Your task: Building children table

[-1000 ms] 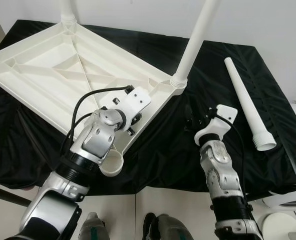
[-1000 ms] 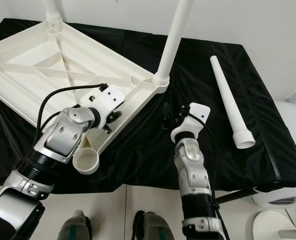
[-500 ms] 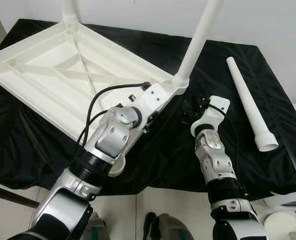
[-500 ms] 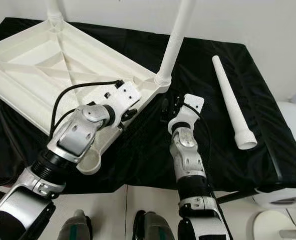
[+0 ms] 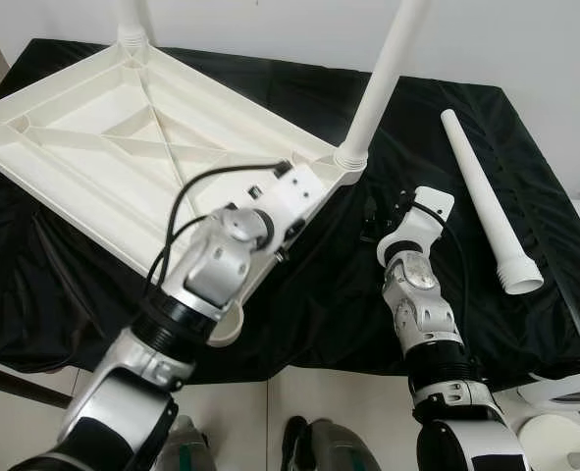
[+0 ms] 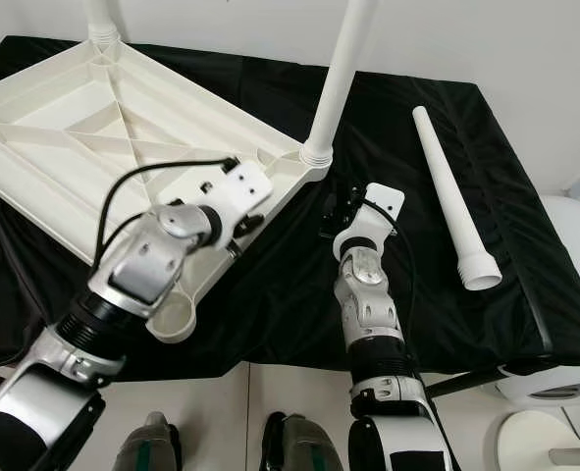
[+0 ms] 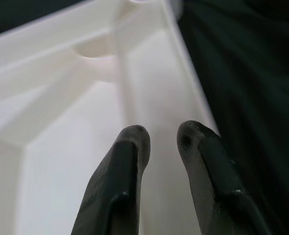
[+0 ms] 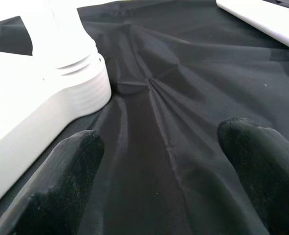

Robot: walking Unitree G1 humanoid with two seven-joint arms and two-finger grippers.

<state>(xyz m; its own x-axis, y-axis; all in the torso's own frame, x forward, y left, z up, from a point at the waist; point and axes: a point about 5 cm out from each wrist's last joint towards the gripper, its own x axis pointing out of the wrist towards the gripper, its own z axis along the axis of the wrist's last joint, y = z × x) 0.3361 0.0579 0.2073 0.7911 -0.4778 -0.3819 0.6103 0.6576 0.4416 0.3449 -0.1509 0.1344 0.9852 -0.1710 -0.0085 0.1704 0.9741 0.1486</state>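
Left claw (image 7: 161,142) over tabletop (image 5: 93,147) rim

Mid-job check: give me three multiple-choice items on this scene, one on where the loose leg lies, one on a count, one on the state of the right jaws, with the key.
1. Where is the loose leg?
A. On the black cloth to the robot's right of the tabletop
B. Inside the tabletop's ribs
C. On the floor

2. How many legs stand fitted in the upturned tabletop?
A. None
B. Two
C. Four

3. How do the jaws of the right gripper stand?
A. Shut on a leg
B. Shut on the cloth
C. Open, above the cloth

Key: 1 A, the leg lies flat on the cloth, apart from the tabletop. 2 B, one upright leg at the near right corner and another at the far corner. 3 C, the right wrist view shows a wide gap between the fingers with only cloth between.
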